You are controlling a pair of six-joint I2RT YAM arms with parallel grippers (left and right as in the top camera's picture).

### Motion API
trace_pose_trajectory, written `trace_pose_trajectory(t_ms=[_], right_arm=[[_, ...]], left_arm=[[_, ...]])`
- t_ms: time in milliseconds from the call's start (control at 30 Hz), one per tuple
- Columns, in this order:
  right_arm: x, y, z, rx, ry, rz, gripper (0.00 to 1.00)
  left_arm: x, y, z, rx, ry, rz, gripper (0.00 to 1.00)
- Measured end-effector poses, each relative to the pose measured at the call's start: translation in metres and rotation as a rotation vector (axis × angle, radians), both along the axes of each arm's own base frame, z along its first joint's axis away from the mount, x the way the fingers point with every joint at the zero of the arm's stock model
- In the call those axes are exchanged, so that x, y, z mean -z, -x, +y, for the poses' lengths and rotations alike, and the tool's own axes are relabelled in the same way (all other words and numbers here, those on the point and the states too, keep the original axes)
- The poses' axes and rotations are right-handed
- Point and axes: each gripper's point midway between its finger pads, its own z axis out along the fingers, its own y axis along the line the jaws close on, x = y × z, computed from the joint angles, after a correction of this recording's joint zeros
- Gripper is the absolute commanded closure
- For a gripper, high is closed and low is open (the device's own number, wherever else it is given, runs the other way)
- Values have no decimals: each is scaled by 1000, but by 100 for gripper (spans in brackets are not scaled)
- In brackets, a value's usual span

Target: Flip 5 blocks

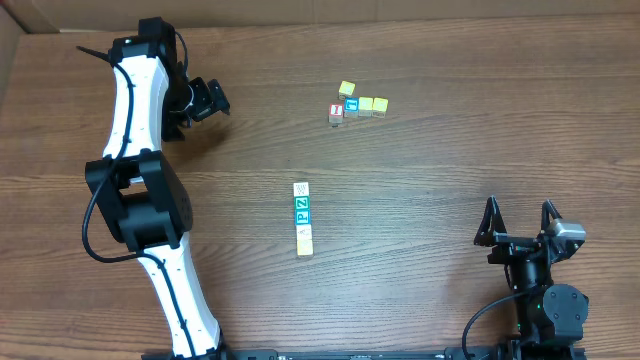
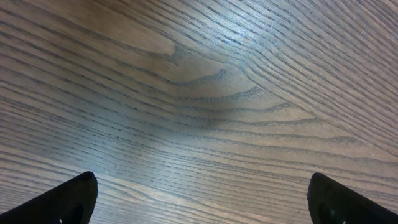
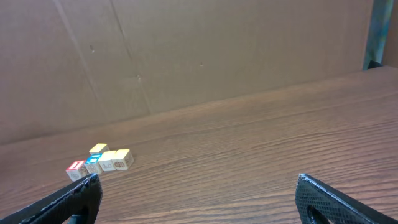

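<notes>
The brown wood-grain tabletop shows in every view, its grain running side to side. A plain brown cardboard wall stands along its far edge.

The left hand hangs over bare wood at the far left. Its two black fingers are spread wide with nothing between them. The right hand sits near the front right, also fully spread and holding nothing.

The row of five small wooden letter cubes lies well apart from both hands. It is ahead and to the left of the right hand, and to the right of the left hand, nearer the robot's base. The cubes touch in a straight line running front to back. The second and third from the far end have green and blue faces, and the others are pale. Only bare wood lies between the row and either hand.

Beyond the row and slightly to the right sits a separate cluster. It has three small yellow cubes, a blue-letter cube and a red-letter cube, all close together.

The left wrist view shows only grain and glare between its fingertips. The right wrist view shows the wall and the far cluster, low and to the left, just above its left finger. The row of five appears only from overhead.
</notes>
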Motion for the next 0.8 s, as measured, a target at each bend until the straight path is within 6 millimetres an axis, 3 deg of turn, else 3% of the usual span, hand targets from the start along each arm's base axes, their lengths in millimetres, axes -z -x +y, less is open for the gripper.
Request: trace_pose_trajectory(t_ms=[100,200,333,433,500,533,633,700,800], right_arm=[[0,0,0,0,0,0,0],[0,0,0,0,0,0,0],[0,0,0,0,0,0,0],[0,0,0,0,0,0,0],[0,0,0,0,0,0,0],[0,0,0,0,0,0,0],[0,0,0,0,0,0,0],[0,0,0,0,0,0,0],[0,0,0,0,0,0,0]], left_arm=[[-1,0,2,0,-14,-1,0],[-15,0,8,-4,-50,-27,0],[-70,1,12,-10,-92,-143,0],[-140,10,16,-23,-142,-295,0],[-206,25,16,-37,-181,-455,0],[-226,31,16,-40,-192,-503,0],[-309,71,12,-58,-231,-713,0],[-354,103,8,-69,-251,-835,0],[-406,153,1,-81,-272,-989,0]])
